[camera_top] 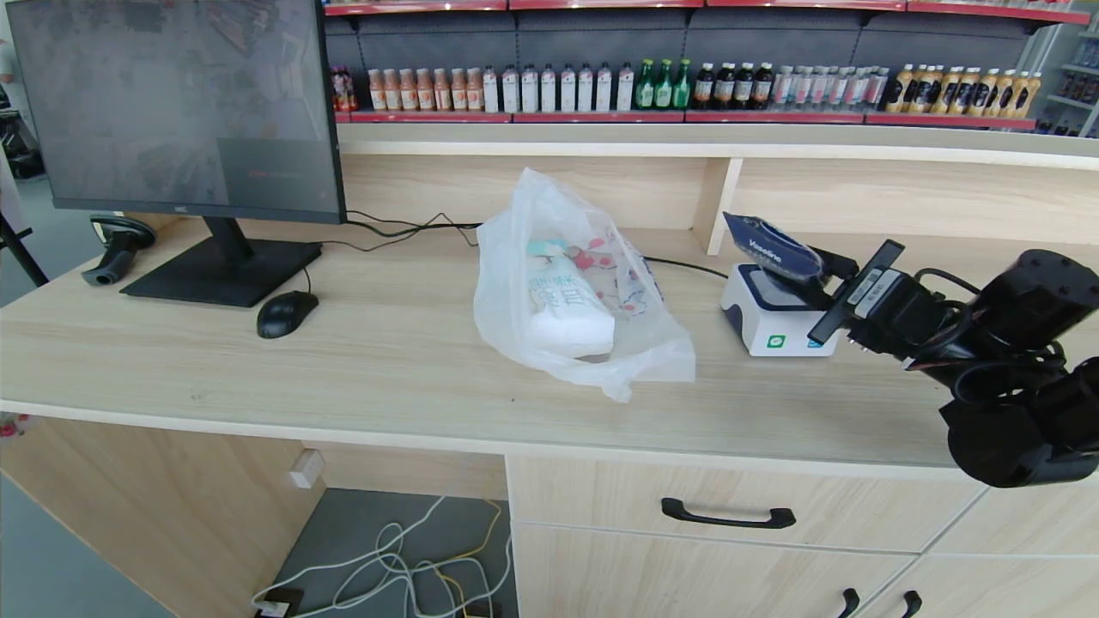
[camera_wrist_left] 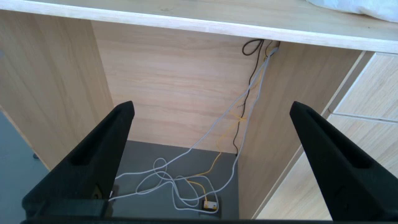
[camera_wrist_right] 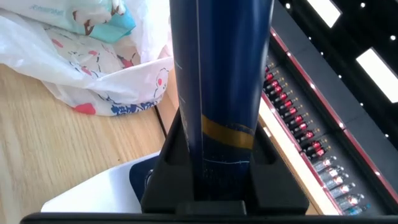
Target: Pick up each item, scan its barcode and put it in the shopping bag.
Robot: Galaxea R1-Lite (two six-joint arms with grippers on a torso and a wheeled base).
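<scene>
Right tool point(camera_top: 820, 273) clamps blue tube point(camera_top: 768, 245), scanner point(camera_top: 777, 330) just beneath it; tube judged light, squeezable, slick, so hold near its stiffer end; left tool point(camera_wrist_left: 211, 109) spread wide, empty.

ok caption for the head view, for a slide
Right gripper holds a dark blue tube above the white scanner, beside the shopping bag on the counter.

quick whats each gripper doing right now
Left gripper: open, holding nothing.
Right gripper: shut on the dark blue tube, above the white scanner.
</scene>
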